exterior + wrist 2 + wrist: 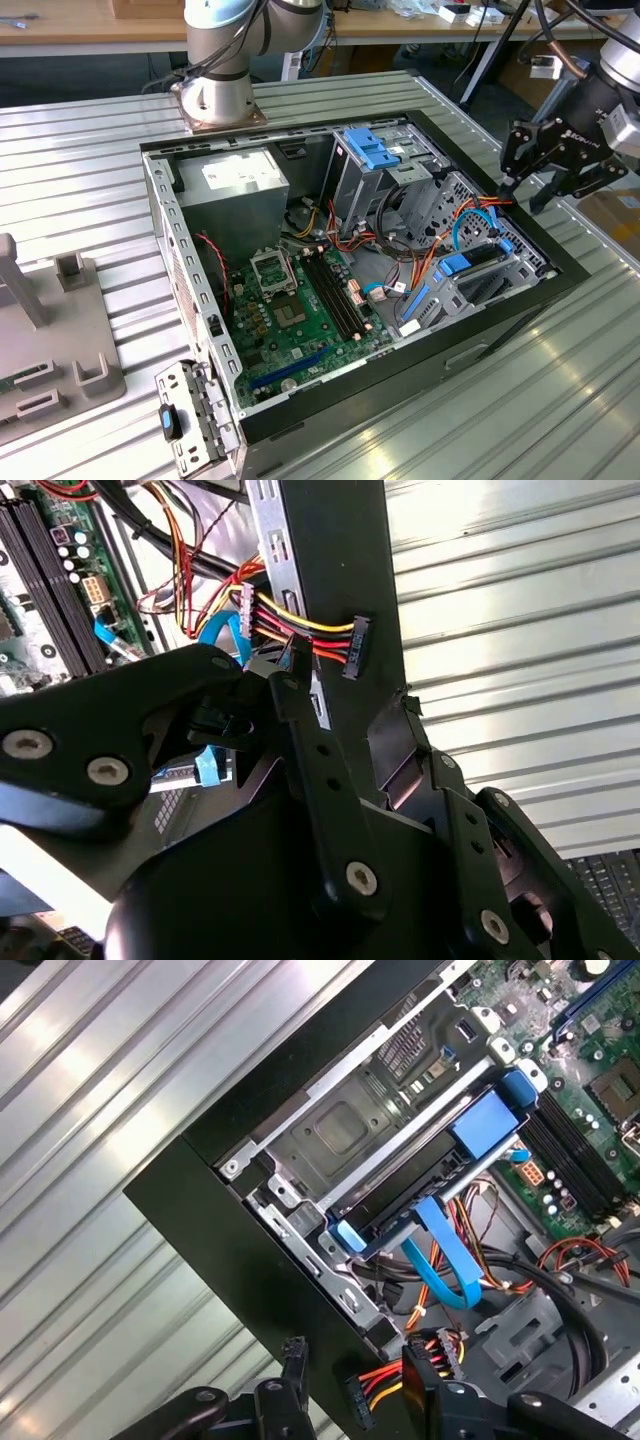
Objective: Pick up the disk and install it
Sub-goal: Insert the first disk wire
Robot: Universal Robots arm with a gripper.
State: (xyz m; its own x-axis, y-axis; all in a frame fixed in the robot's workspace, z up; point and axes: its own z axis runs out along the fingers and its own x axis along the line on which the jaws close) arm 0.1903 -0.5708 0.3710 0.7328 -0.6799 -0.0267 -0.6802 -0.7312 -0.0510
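The disk [478, 268], a dark flat drive in a bright blue carrier, lies in the drive cage at the corner of the open computer case on the exterior view's right. In the first wrist view the disk [430, 1175] sits lengthwise in that cage, with a flat blue cable [445, 1255] looping off its end. My gripper [524, 190] hangs open just above the case's rim beside that cage, apart from the disk and holding nothing. Its black fingertips [293, 1375] straddle the black case wall, and a power plug with coloured wires [362, 1395] rests on the wall between them.
The case [560, 285] holds a green motherboard [300, 310], a grey power supply [230, 185] and a grey cage topped by a blue clip [375, 150]. The arm's base [220, 95] stands behind the case. A grey fixture [50, 330] lies on the ribbed table, and a metal bracket hinged to the case's edge sticks out over the table.
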